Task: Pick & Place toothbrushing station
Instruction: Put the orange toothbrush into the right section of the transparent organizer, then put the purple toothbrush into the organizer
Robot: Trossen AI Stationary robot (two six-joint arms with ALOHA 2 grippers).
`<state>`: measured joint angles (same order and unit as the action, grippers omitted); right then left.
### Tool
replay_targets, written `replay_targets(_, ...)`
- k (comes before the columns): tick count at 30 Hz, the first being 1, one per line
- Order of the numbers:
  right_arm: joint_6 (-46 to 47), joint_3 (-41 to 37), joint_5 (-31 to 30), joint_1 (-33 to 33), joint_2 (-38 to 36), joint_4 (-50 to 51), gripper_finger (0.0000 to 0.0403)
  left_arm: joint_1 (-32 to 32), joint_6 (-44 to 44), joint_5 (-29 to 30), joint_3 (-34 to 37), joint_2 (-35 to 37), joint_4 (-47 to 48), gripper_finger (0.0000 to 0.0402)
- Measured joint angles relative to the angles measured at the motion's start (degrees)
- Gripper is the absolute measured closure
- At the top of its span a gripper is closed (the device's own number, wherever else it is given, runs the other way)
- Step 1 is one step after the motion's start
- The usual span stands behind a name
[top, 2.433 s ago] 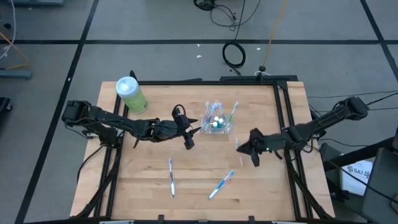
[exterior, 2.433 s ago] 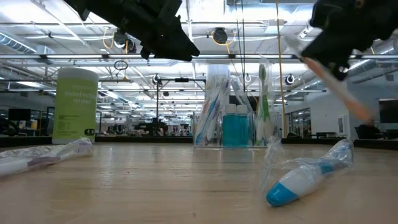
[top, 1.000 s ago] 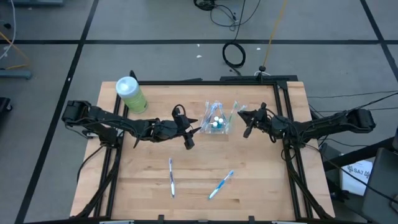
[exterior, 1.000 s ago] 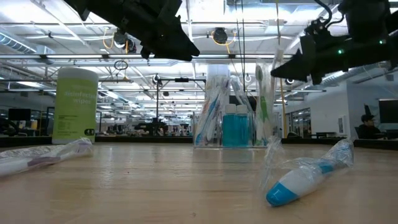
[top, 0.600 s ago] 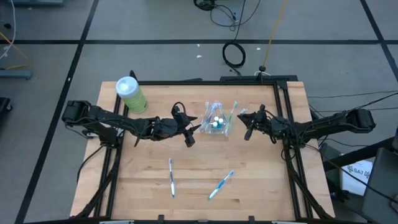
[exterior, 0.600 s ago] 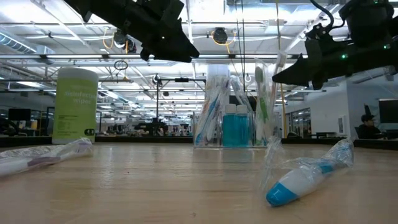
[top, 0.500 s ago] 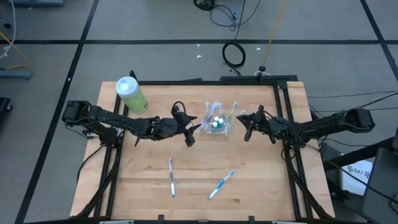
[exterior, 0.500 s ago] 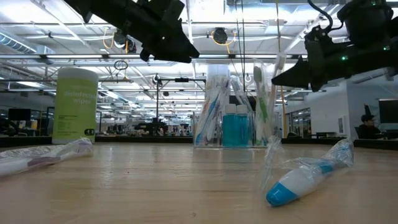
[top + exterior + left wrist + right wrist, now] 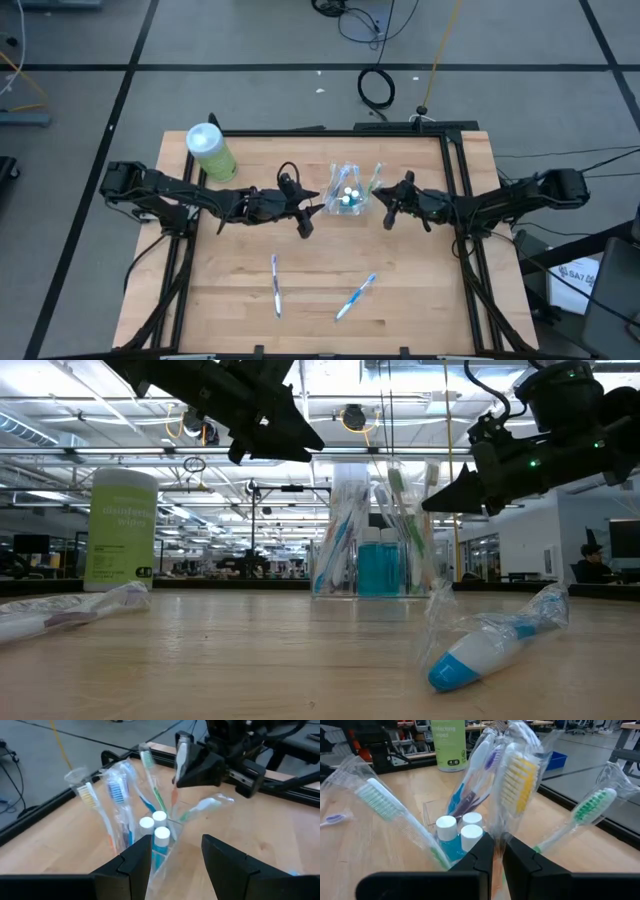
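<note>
The clear plastic cup (image 9: 348,198) stands on the table's middle with several wrapped toothbrushes and three teal white-capped tubes (image 9: 154,827) in it. My right gripper (image 9: 386,210) is just right of the cup, shut on a wrapped yellow-bristled toothbrush (image 9: 518,779). My left gripper (image 9: 305,212) hangs open just left of the cup. In the left wrist view (image 9: 175,862) its fingers stand on either side of the cup without touching it. Two more wrapped toothbrushes lie flat on the near part of the table: a purple one (image 9: 276,285) and a blue one (image 9: 356,296). My right gripper pinches the wrapped toothbrush's orange handle (image 9: 498,849) between its two fingers, below the bristle head. The fingers come about level from the table's right side and lie across the handle. The brush stands nearly upright, head up, and its lower end (image 9: 173,805) reaches down into the cup.
A large green white-lidded canister (image 9: 211,151) stands at the far left of the table. Black rails (image 9: 455,170) run along the table's edges. The blue loose toothbrush lies close to the low camera (image 9: 490,645).
My right gripper has gone toward the table's back edge, up to the cup, still shut on the toothbrush. The brush has come in among the brushes in the cup. My left gripper has kept still beside the cup.
</note>
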<state>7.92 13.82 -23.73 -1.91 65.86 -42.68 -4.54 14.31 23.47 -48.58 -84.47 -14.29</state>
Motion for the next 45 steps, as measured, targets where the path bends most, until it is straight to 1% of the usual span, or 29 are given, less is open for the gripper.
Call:
replay_targets(4, 0.0, 0.0, 0.0, 0.0, 0.0, 0.4, 0.0369, 0.0, 0.0, -0.5, 0.0, 0.0, 0.7, 0.0224)
replay_targets(6, -0.1, 0.0, 0.8, 0.0, 0.1, 1.1, 0.0356, 0.0, 0.4, -0.5, 0.0, 0.0, 1.5, 0.0224)
replay_targets(9, -1.9, -0.1, 1.8, 0.0, 0.2, 1.5, 0.0330, 0.0, 3.1, -1.4, 0.0, 0.0, 3.7, 0.0224)
replay_targets(15, -2.2, -0.1, 1.5, 0.0, 0.2, 1.3, 0.0277, -0.1, 7.2, -7.4, 0.0, 0.0, 9.3, 0.0224)
replay_targets(20, -2.7, -0.1, 1.4, 0.0, 0.2, 1.0, 0.0247, -0.7, 12.3, -10.6, 0.0, 0.0, 14.7, 0.0224)
replay_targets(24, -3.1, -0.1, 0.8, 0.0, 0.1, 0.9, 0.0231, -1.4, 18.4, -14.6, 0.0, 0.0, 20.4, 0.0224)
replay_targets(28, -3.1, -0.1, -3.2, 0.0, 0.1, 0.9, 0.0217, -2.6, 26.5, -19.2, 0.0, 0.0, 26.9, 0.0225)
replay_targets(32, -3.1, -0.1, -4.8, 0.0, 0.1, 0.9, 0.0202, -4.7, 33.6, -22.6, 0.0, 0.0, 31.9, 0.0225)
replay_targets(35, -3.1, -0.1, -4.7, 0.0, 0.1, 0.9, 0.0189, -6.8, 37.7, -23.9, 0.0, 0.0, 33.4, 0.0225)
replay_targets(45, -2.6, -0.1, -4.7, 0.0, 0.1, 0.9, 0.0147, -14.4, 53.4, -25.2, 0.0, 0.0, 37.6, 0.0225)
